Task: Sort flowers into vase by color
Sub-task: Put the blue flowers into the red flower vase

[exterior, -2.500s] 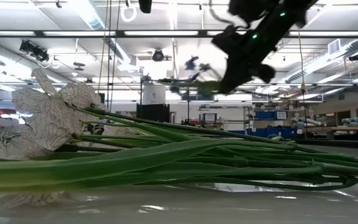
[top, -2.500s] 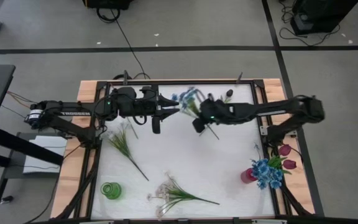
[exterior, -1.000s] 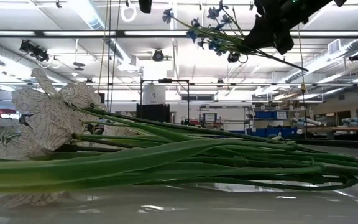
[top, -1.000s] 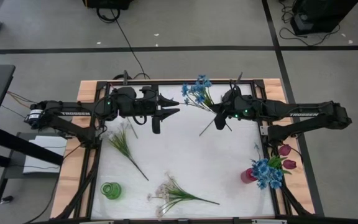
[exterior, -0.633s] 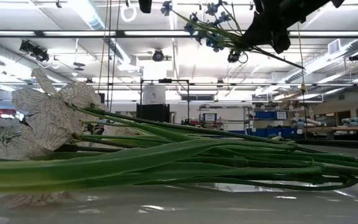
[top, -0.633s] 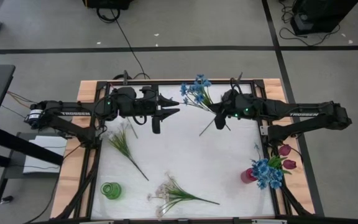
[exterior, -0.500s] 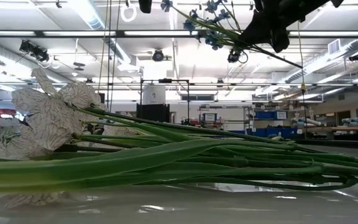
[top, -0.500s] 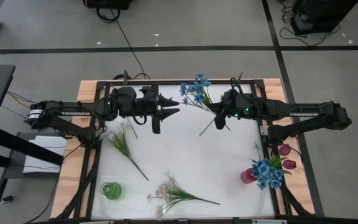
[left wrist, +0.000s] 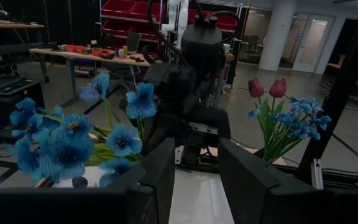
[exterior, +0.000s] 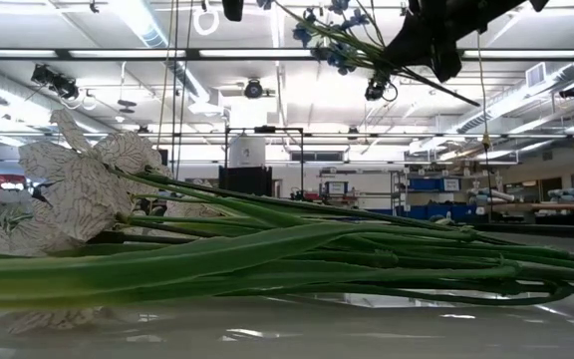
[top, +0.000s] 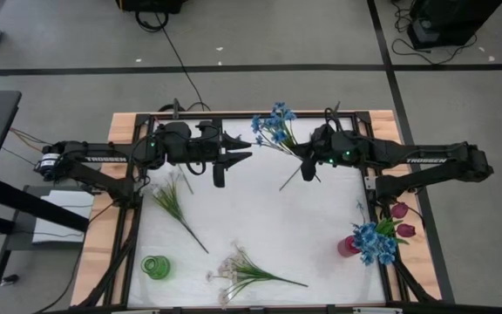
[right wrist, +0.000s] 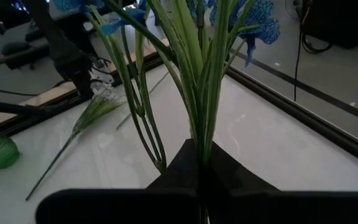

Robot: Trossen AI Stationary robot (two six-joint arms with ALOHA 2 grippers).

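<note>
My right gripper (top: 307,158) is shut on a bunch of blue flowers (top: 274,124), high above the far middle of the table. The bunch also shows in the low view, blossoms (exterior: 329,28) near the top edge. My left gripper (top: 240,149) is open and empty, hovering left of the bunch, fingers pointing at it. A red vase (top: 348,246) at the near right holds blue flowers (top: 376,242) and dark red tulips (top: 400,210). The green vase (top: 155,267) stands near left. A white spray (top: 238,269) and a green sprig (top: 172,198) lie flat on the table. My right gripper pinches the blue bunch's green stems (right wrist: 201,138) between its two shut fingers, partway along their length, coming from the table's right with the fingers across the stems. The bunch is lifted clear and tilted: blossoms higher, the cut end (top: 284,185) hanging lower past the fingers.
A dark frame (top: 234,115) borders the white table top. The white spray's stems (exterior: 317,249) fill the foreground of the low view. Open white surface lies in the table's middle, between the sprig, the white spray and the red vase.
My right gripper has risen slightly with the blue bunch; in the low view the blossoms sit closer to the top edge than a second ago. The left arm has kept still.
</note>
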